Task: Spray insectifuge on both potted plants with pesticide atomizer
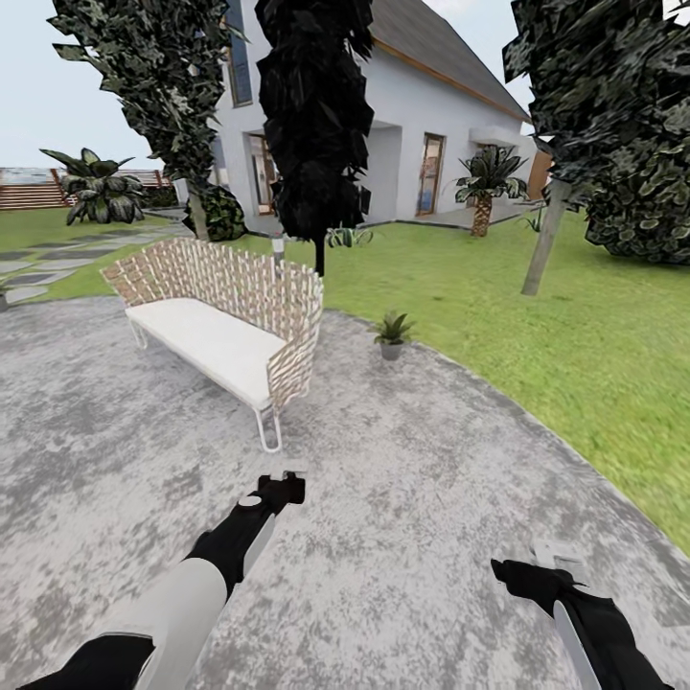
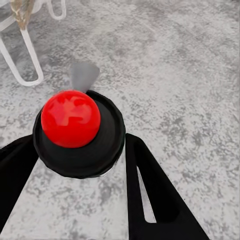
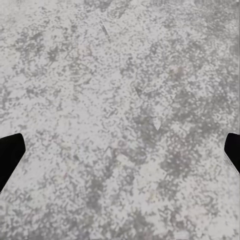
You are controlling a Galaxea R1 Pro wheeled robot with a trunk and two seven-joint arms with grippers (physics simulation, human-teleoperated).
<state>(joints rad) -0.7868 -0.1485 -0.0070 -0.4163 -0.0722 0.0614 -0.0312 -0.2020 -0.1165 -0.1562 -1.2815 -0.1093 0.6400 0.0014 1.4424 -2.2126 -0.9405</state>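
Observation:
The pesticide atomizer point(image 2: 70, 117) sits between my left gripper's fingers point(image 2: 150, 190), seen from above as a round black top with a red spot and a pale nozzle. My left gripper point(image 1: 285, 487) is shut on it, held low over the mottled grey patio point(image 1: 402, 537). One potted plant point(image 1: 391, 333), a small green rosette in a grey pot, stands at the patio's far edge, ahead and to the right of that gripper. My right gripper point(image 1: 537, 567) hangs open and empty over the paving, its fingertips point(image 3: 11, 150) far apart.
A wicker-backed bench point(image 1: 225, 331) with a white cushion stands ahead on the left. Lawn point(image 1: 575, 326) borders the patio on the right, with tree trunks point(image 1: 544, 240), dark bushes, a palm and a white house point(image 1: 431, 125) beyond.

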